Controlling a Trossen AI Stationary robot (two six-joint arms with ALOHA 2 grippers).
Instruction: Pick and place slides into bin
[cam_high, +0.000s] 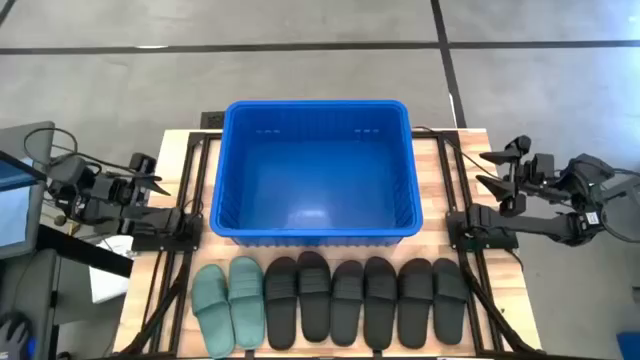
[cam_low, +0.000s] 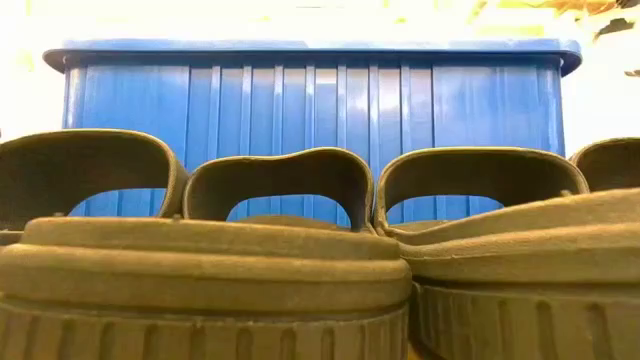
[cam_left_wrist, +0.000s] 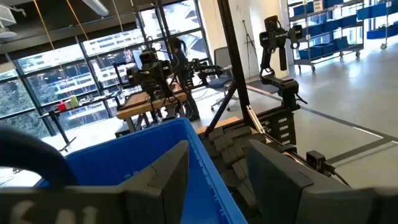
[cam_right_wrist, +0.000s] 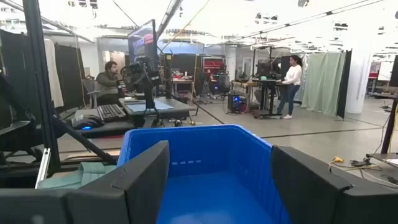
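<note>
The blue bin (cam_high: 315, 215) stands at the table's middle, toward the far side, with nothing showing inside it. Along the near edge the slides lie side by side on their soles, toes toward the bin: two sage green ones (cam_high: 228, 303) at the left, then several black ones (cam_high: 365, 300). In the low view the slides (cam_low: 270, 250) fill the foreground with the bin's wall (cam_low: 310, 100) behind. My left gripper (cam_high: 152, 178) hovers open off the bin's left side. My right gripper (cam_high: 492, 170) hovers open off its right side. Neither has anything between its fingers.
Black frame rails (cam_high: 455, 215) run along the wooden table beside each arm's base. A monitor (cam_high: 15, 200) stands past the table's left edge. People stand at workstations (cam_right_wrist: 289, 84) in the room beyond. Bare wood shows on either side of the bin.
</note>
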